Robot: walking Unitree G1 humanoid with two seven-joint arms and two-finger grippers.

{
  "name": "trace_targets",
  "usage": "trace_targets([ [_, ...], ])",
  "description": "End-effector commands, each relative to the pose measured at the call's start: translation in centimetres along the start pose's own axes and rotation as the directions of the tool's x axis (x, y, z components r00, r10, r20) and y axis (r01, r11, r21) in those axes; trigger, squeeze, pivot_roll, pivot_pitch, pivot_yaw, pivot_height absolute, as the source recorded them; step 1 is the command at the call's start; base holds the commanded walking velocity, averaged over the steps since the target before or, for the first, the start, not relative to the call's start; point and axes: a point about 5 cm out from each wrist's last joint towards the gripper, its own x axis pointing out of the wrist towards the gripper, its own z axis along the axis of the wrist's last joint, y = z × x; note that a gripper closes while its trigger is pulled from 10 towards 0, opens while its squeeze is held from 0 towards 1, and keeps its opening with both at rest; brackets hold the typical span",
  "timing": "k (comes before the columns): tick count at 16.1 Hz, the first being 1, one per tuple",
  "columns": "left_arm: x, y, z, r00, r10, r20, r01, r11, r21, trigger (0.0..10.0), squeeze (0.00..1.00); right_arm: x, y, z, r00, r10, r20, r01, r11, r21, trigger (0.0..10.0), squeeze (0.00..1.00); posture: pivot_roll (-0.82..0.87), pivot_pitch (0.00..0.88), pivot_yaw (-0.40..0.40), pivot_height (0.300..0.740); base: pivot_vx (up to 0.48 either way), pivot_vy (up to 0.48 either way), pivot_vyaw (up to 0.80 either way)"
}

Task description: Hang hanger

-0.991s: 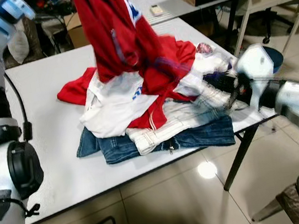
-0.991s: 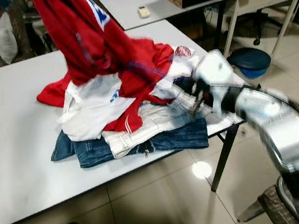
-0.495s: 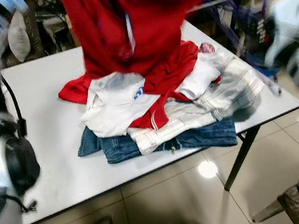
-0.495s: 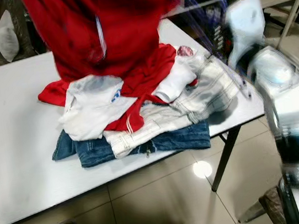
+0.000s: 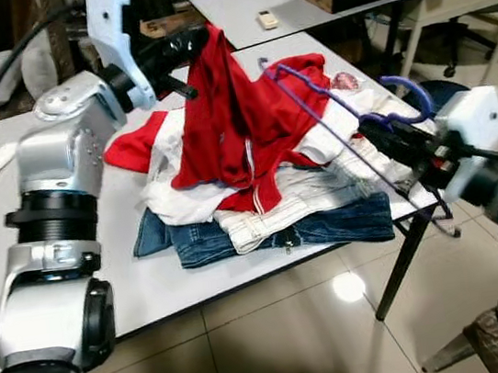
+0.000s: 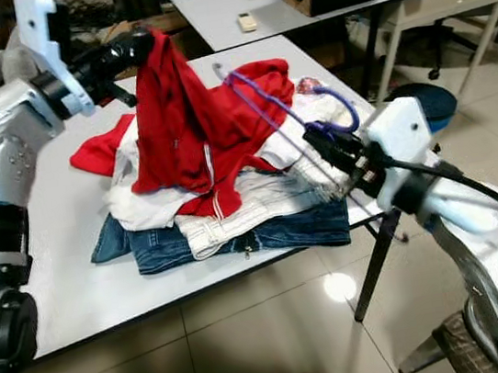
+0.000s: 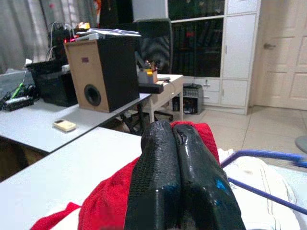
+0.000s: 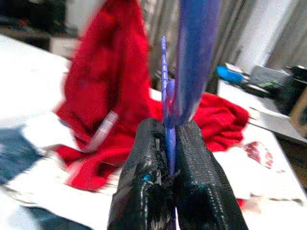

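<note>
- Left eye view: the left hand, at upper centre of the frame, pinches the top of a red garment and holds it up, the rest lying on the clothes pile on the white counter. At right of the frame the right hand grips a purple hanger, which slants over the pile with its hook at right.
- Right eye view: the hanger reaches toward the raised garment at centre; whether it touches the cloth cannot be told.
- Left wrist view: the black fingers are pressed together on red cloth.
- Right wrist view: the fingers clamp the hanger's thin purple bar.
- Judgement: this is the threading step; next, one hanger end must find the garment's neck opening.
</note>
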Motion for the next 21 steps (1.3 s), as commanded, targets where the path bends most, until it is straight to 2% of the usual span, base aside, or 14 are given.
trace_targets([
  [1, 0.0, 0.4, 0.3, 1.000, 0.028, -0.009, -0.028, 1.000, 0.000, 0.0, 0.00, -0.3, 0.5, 1.1, 0.998, 0.047, 0.037, -0.048, 0.999, 0.007, 10.0, 0.00, -0.10, 0.000, 0.102, 0.740, 0.000, 0.000, 0.00],
  [4, 0.1, 0.1, 1.1, 0.999, 0.017, 0.035, -0.016, 0.999, -0.028, 0.0, 0.00, -0.3, 2.2, 0.6, 0.993, 0.115, -0.006, -0.114, 0.991, 0.075, 10.0, 0.00, -0.11, 0.000, 0.109, 0.740, 0.000, 0.000, 0.00],
  [5, 0.1, -0.5, 1.7, 0.998, -0.015, 0.063, 0.018, 0.999, -0.034, 0.0, 0.00, 0.4, 2.7, -0.5, 0.992, 0.106, -0.066, -0.098, 0.989, 0.112, 10.0, 0.00, -0.11, 0.000, 0.108, 0.740, 0.000, 0.000, 0.00],
  [7, -0.1, -1.3, 2.3, 0.994, -0.072, 0.084, 0.073, 0.997, -0.006, 0.0, 0.00, 1.8, 2.9, -1.7, 0.992, 0.067, -0.106, -0.045, 0.980, 0.196, 10.0, 0.00, -0.10, 0.000, 0.099, 0.740, 0.000, 0.000, 0.00],
  [10, -0.2, -3.4, 2.7, 0.984, -0.151, 0.096, 0.151, 0.989, 0.011, 0.0, 0.00, 5.1, 3.4, -2.7, 0.994, 0.060, -0.095, -0.031, 0.960, 0.279, 10.0, 0.00, -0.08, 0.000, 0.080, 0.740, 0.000, 0.000, 0.00],
  [11, -0.3, -3.9, 2.5, 0.984, -0.160, 0.081, 0.158, 0.987, 0.023, 0.0, 0.00, 6.0, 3.1, -2.9, 0.994, 0.022, -0.110, 0.010, 0.958, 0.287, 10.0, 0.00, -0.07, 0.000, 0.072, 0.740, 0.000, 0.000, 0.00],
  [12, -0.3, -3.9, 2.4, 0.985, -0.158, 0.074, 0.156, 0.987, 0.031, 0.0, 0.00, 6.1, 3.0, -2.9, 0.994, 0.015, -0.112, 0.019, 0.956, 0.294, 10.0, 0.00, -0.07, 0.000, 0.070, 0.740, 0.000, 0.000, 0.00],
  [13, -0.6, -3.8, 1.7, 0.993, -0.105, 0.047, 0.102, 0.992, 0.075, 0.0, 0.00, 6.7, 3.0, -2.4, 0.997, -0.026, -0.075, 0.053, 0.921, 0.387, 10.0, 0.00, -0.06, 0.000, 0.060, 0.740, 0.000, 0.000, 0.00],
  [14, -0.7, -3.7, 1.3, 0.997, -0.073, 0.028, 0.069, 0.991, 0.114, 0.0, 0.00, 6.8, 3.3, -2.1, 0.998, -0.029, -0.051, 0.049, 0.896, 0.441, 10.0, 0.00, -0.06, 0.000, 0.057, 0.740, 0.000, 0.000, 0.00],
  [15, -0.8, -3.7, 1.0, 0.999, -0.043, 0.015, 0.040, 0.986, 0.162, 0.0, 0.00, 6.7, 4.2, -2.0, 0.999, 0.012, -0.031, 0.004, 0.878, 0.479, 10.0, 0.00, -0.06, 0.000, 0.056, 0.740, 0.000, 0.000, 0.00],
  [16, -0.9, -3.7, 0.9, 1.000, -0.010, 0.024, 0.006, 0.987, 0.163, 0.0, 0.00, 6.5, 5.3, -2.1, 0.999, 0.041, -0.025, -0.023, 0.858, 0.514, 10.0, 0.00, -0.06, 0.000, 0.057, 0.740, 0.000, 0.000, 0.00],
  [18, -1.0, -3.8, 1.0, 0.998, 0.028, 0.050, -0.037, 0.981, 0.191, 0.0, 0.00, 6.0, 7.1, -2.8, 0.998, 0.042, -0.046, -0.005, 0.791, 0.612, 10.0, 0.00, -0.06, 0.000, 0.060, 0.740, 0.000, 0.000, 0.00],
  [20, -1.0, -3.8, 1.1, 0.997, 0.042, 0.061, -0.054, 0.979, 0.197, 0.0, 0.00, 5.8, 7.6, -3.1, 0.998, -0.008, -0.063, 0.048, 0.744, 0.666, 10.0, 0.00, -0.06, 0.000, 0.069, 0.740, 0.000, 0.000, 0.00],
  [21, -1.2, -3.8, 1.2, 0.996, 0.049, 0.072, -0.063, 0.976, 0.207, 0.0, 0.00, 5.5, 7.4, -3.2, 0.992, -0.098, -0.075, 0.122, 0.681, 0.722, 10.0, 0.00, -0.07, 0.005, 0.075, 0.740, 0.000, 0.000, 0.00],
])
